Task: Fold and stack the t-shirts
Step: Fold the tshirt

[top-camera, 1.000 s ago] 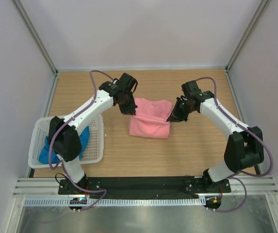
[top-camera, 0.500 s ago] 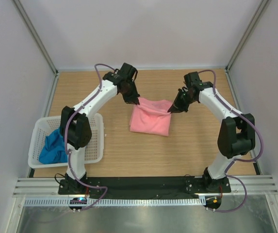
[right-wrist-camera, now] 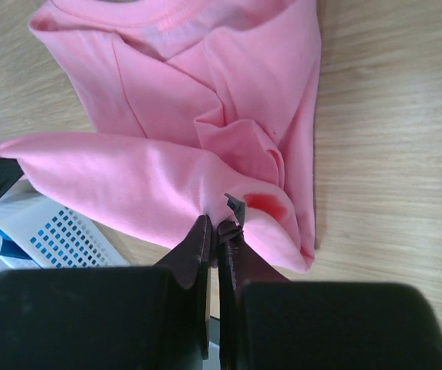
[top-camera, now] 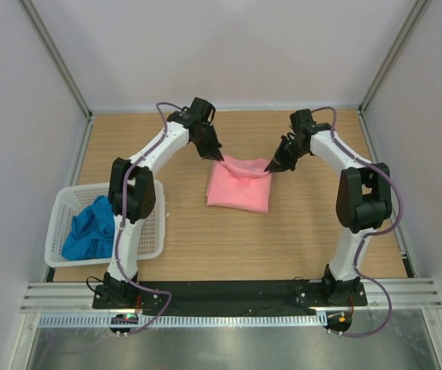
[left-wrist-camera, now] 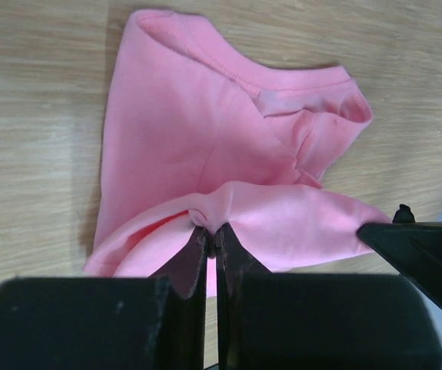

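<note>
The salmon pink t-shirt point(top-camera: 239, 189) lies partly folded at the table's middle; it also shows in the left wrist view point(left-wrist-camera: 205, 146) and the right wrist view point(right-wrist-camera: 205, 100). My left gripper point(top-camera: 218, 156) is shut on its far left edge, fabric pinched between the fingertips point(left-wrist-camera: 212, 231). My right gripper point(top-camera: 271, 166) is shut on its far right edge point(right-wrist-camera: 219, 225). Both hold that edge lifted above the rest of the shirt. The bright blue t-shirt point(top-camera: 89, 231) lies crumpled in the basket.
A white perforated basket point(top-camera: 153, 231) stands at the near left and holds the blue shirt; its corner shows in the right wrist view point(right-wrist-camera: 51, 231). White walls with metal posts enclose the wooden table point(top-camera: 313, 239) on three sides.
Both grippers have moved toward the far side of the table with the pink shirt's edge in them, drawing it back over the shirt. The blue shirt has not moved.
</note>
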